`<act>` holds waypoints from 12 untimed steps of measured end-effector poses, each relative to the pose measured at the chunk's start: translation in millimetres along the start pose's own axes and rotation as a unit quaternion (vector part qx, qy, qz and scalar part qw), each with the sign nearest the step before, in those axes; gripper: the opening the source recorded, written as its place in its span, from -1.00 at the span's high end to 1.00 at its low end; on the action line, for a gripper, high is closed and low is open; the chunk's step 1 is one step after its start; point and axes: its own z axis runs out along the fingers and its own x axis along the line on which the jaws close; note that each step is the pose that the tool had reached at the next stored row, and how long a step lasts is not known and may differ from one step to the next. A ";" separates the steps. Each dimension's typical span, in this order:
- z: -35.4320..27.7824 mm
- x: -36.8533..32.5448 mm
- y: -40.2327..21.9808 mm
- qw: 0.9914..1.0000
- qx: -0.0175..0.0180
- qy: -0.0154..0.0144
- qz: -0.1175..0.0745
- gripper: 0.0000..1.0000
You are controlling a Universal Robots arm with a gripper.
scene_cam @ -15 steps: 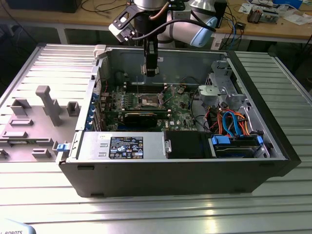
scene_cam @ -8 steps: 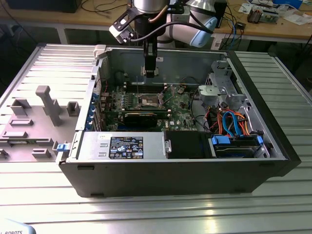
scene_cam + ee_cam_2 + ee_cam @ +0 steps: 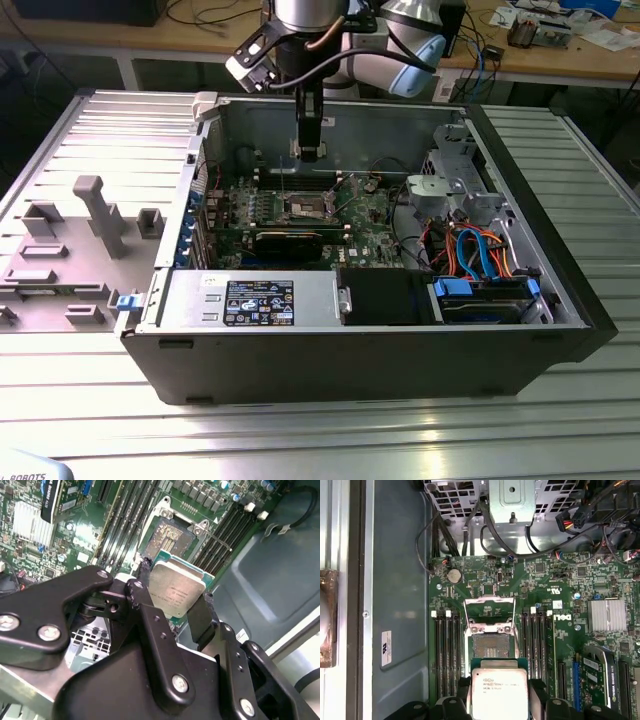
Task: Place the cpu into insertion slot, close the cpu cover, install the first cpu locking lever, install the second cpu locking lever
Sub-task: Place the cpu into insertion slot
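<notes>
An open black computer case (image 3: 350, 350) lies side-up on a ribbed metal worktop (image 3: 330, 435), near its middle. Just beside it, at the exterior view's left, rests a grey holder plate (image 3: 60, 270) carrying upright grey blocks. A white object (image 3: 30, 470) sits at the near corner.

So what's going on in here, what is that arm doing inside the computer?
A robot arm hangs over an open computer case. Its gripper holds the cpu, a small silvery chip, by two opposite edges above the motherboard. The insertion slot is bare, its pin field showing, and the cpu cover is swung open beside it. The chip is not yet seated and nothing is closed over the slot.
</notes>
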 end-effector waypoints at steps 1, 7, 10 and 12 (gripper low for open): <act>0.7 -0.1 0.0 1.000 -0.003 0.001 0.000 -0.08; 14.7 -0.4 -2.4 1.000 -0.008 0.007 -0.004 -0.08; 25.5 -0.7 -3.0 1.000 -0.009 0.007 -0.004 -0.08; 26.9 -0.8 -3.1 1.000 -0.008 0.007 -0.005 -0.08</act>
